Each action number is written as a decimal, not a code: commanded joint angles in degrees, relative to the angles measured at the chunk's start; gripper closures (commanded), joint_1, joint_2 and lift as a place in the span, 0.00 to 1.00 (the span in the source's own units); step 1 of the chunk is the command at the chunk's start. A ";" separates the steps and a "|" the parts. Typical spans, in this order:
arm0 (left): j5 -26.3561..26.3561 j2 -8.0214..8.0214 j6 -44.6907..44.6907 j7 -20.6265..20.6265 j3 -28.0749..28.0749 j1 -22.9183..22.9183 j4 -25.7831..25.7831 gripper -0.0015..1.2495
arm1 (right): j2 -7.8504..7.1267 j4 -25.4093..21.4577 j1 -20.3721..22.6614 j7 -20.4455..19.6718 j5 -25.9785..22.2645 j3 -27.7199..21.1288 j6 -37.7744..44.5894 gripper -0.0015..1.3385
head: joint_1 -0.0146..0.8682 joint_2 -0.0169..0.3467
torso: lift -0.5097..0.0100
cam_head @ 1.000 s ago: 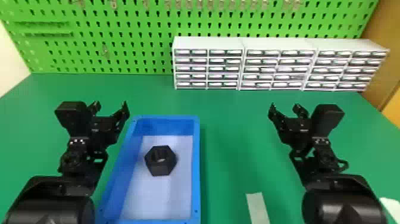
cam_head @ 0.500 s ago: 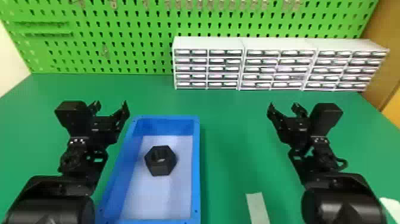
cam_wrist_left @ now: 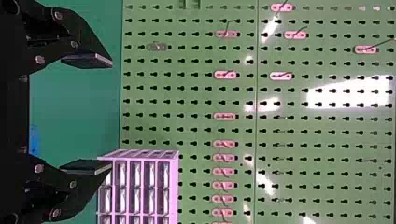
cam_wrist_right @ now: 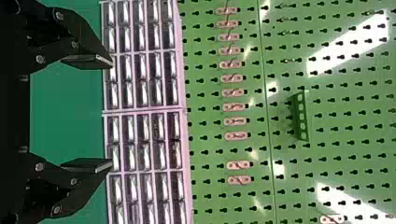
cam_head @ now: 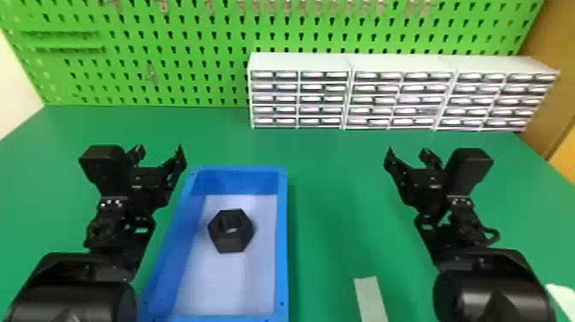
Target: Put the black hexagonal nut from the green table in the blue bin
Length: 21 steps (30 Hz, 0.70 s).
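Observation:
The black hexagonal nut point(cam_head: 231, 240) lies flat on the pale floor of the blue bin point(cam_head: 282, 240), toward its back half. Left of the bin's back corner is my left gripper point(cam_head: 159, 155), open; in the left wrist view the left gripper point(cam_wrist_left: 112, 115) has a wide gap between its fingers. Well to the right of the bin, my right gripper point(cam_head: 407, 155) stands over the green table point(cam_head: 333, 171). Seen in the right wrist view, the right gripper point(cam_wrist_right: 113, 113) is open too, holding nothing.
White drawer cabinets point(cam_head: 299, 62) line the table's back edge, before a green pegboard point(cam_head: 171, 77) with hooks. A pale strip point(cam_head: 370, 299) lies near the front, right of the bin. Another pale piece point(cam_head: 564, 299) is at the right edge.
My right arm has shifted very slightly to the left. The left arm, the bin and the nut inside it have kept their places.

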 commanded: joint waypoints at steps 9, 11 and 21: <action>0.09 0.00 0.00 0.00 0.11 0.00 0.04 0.39 | 0.02 0.01 0.00 0.00 0.00 -0.01 0.35 0.38 | 0.79 0.19 | 0.79; 0.09 0.00 0.00 0.00 0.11 0.09 0.04 0.39 | 0.02 0.01 0.00 0.00 0.00 -0.01 0.35 0.38 | 0.79 0.19 | 0.79; 0.00 0.00 0.00 0.00 0.20 0.18 -0.05 0.39 | 0.02 0.01 0.00 0.00 0.00 -0.01 0.35 0.38 | 0.79 0.19 | 0.79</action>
